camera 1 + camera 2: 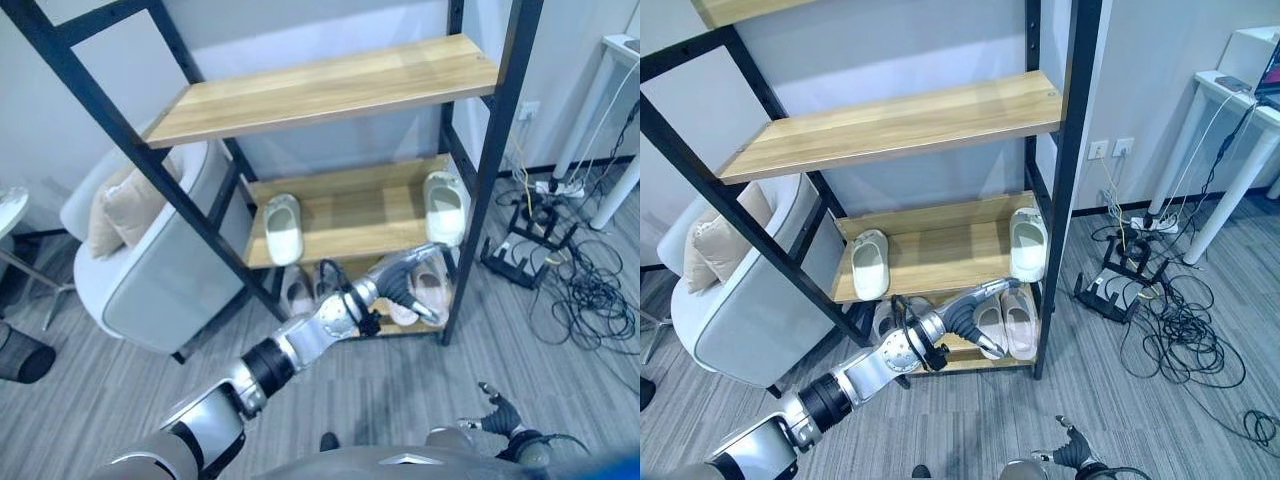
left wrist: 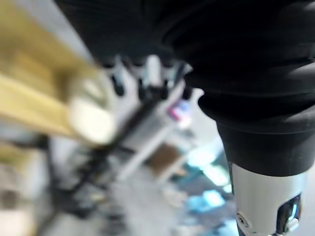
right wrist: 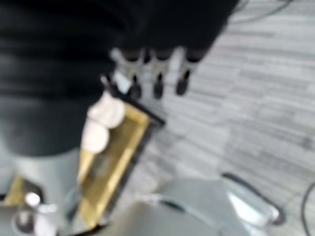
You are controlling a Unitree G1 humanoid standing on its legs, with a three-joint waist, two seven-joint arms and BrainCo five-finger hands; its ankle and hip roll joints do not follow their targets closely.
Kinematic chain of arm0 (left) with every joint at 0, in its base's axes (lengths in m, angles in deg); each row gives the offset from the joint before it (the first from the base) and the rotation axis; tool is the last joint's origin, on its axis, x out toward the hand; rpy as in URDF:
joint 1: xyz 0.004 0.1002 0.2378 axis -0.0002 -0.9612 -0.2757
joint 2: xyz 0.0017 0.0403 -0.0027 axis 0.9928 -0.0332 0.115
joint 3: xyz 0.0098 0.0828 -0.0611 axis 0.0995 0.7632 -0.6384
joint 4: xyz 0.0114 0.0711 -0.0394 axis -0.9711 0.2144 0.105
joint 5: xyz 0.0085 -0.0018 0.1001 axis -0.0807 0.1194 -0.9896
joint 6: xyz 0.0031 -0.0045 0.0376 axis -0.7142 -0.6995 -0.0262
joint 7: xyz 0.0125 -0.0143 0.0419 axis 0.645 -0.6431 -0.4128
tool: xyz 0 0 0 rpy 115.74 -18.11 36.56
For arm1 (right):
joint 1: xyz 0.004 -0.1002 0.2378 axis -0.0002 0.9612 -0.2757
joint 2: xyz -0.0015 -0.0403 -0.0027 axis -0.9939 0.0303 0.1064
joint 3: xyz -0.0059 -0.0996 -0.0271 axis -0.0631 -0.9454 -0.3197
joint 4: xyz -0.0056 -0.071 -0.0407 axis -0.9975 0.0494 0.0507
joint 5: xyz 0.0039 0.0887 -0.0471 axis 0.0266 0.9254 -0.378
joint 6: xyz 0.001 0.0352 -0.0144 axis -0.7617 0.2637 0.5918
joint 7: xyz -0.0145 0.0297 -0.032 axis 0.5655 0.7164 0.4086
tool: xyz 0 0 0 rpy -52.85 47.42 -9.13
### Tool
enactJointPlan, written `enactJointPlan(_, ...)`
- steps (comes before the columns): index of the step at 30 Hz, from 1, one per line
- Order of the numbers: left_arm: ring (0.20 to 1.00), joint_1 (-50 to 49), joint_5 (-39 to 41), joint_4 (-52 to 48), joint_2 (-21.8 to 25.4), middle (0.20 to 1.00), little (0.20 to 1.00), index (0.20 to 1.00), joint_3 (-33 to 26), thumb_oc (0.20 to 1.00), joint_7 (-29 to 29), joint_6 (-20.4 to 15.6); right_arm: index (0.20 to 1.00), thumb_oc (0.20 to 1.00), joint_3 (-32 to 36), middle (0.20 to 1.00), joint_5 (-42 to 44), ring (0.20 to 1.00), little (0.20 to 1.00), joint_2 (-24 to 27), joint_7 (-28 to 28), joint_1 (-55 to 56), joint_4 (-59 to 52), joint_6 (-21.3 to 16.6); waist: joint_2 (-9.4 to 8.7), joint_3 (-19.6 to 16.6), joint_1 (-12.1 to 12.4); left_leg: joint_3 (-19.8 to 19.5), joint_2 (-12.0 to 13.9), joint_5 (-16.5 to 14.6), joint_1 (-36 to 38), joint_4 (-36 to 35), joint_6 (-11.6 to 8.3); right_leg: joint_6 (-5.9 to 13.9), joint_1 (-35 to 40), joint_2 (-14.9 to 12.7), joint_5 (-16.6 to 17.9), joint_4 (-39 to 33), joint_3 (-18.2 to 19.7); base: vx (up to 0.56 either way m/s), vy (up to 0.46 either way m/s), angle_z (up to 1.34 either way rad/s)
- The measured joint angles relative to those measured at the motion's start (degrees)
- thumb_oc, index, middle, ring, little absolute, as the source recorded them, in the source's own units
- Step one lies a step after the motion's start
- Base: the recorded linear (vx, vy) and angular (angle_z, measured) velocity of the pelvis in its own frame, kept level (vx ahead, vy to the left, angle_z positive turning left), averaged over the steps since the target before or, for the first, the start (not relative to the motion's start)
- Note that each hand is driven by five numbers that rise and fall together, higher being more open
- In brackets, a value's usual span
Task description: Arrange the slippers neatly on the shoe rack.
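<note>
A: Right hand [image 1: 500, 412] beside the body — fingers relaxed, holding nothing.
B: Left hand [image 1: 975, 312]?
A: In front of the black-framed wooden shoe rack, fingers straight over pale pink slippers [image 1: 1008, 322] — two white slippers [image 1: 869, 264] sit apart on the shelf above.

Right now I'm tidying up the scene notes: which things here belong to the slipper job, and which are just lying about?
Job:
shoe rack
white slipper at the middle shelf's left
white slipper at its right
slippers on the bottom shelf
left hand, moving in front of the middle shelf
right hand, idle

Lying about:
armchair
cushion
floor cables
white table
</note>
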Motion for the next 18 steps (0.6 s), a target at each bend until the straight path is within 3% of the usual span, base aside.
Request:
enactJointPlan(4,1.0,6.61,-7.86,4.86,3.15,1.0,1.0,1.0,-4.98,1.0,6.49,2.51,1.0,1.0,1.87,1.0,0.0,1.0,1.0,2.13,-0.23,0.13,-3.48,-0.04,0.41,1.93,0.33,1.82,-0.25,-0.34,-1.64,0.25,0.44,0.7,-2.36,-0.12,1.19,-0.57,1.3,-0.01,0.039,-0.27)
enactJointPlan(7,1.0,11.81,-12.81,4.87,5.9,1.0,1.0,1.0,-4.64,1.0,8.87,3.36,1.0,1.0,2.11,1.0,-0.08,1.0,1.0,2.52,-0.19,1.57,-3.37,-0.14,-0.86,3.83,0.31,1.8,-0.51,-0.18,-3.0,0.26,0.63,0.69,-3.85,-0.24,1.47,-0.54,1.51,-0.03,0.039,0.01)
enactJointPlan(9,1.0,15.69,-14.65,5.08,8.61,1.0,1.0,1.0,-5.23,1.0,10.97,4.85,1.0,1.0,2.35,1.0,-0.11,1.0,1.0,2.65,-0.24,1.52,-3.38,-0.15,-0.76,4.84,0.22,1.83,-0.68,0.26,-5.19,0.37,1.01,0.51,-5.83,-0.36,2.23,-0.66,1.51,-0.02,0.01,-0.01)
enactJointPlan(12,1.0,18.0,-15.66,7.63,8.69,1.0,1.0,1.0,-5.84,1.0,13.5,6.49,1.0,1.0,1.43,1.0,-0.56,1.0,1.0,2.63,-0.24,1.08,-3.41,-0.13,-0.91,5.49,0.05,1.9,-0.82,0.58,-6.86,0.44,1.2,0.11,-6.88,-0.15,3.56,-1.55,1.51,-0.03,0.015,-0.02)
enactJointPlan(18,1.0,24.31,-17.63,16.97,9.78,1.0,1.0,1.0,-5.92,1.0,18.68,10.38,1.0,1.0,0.75,1.0,-0.56,1.0,1.0,2.54,-2.48,-2.46,-5.9,-0.61,-1.31,6.07,0.37,2.06,-1.11,0.69,-10.33,0.17,1.42,1.25,-9.94,-0.05,5.6,-4.66,2.38,-0.02,0.034,-0.07)
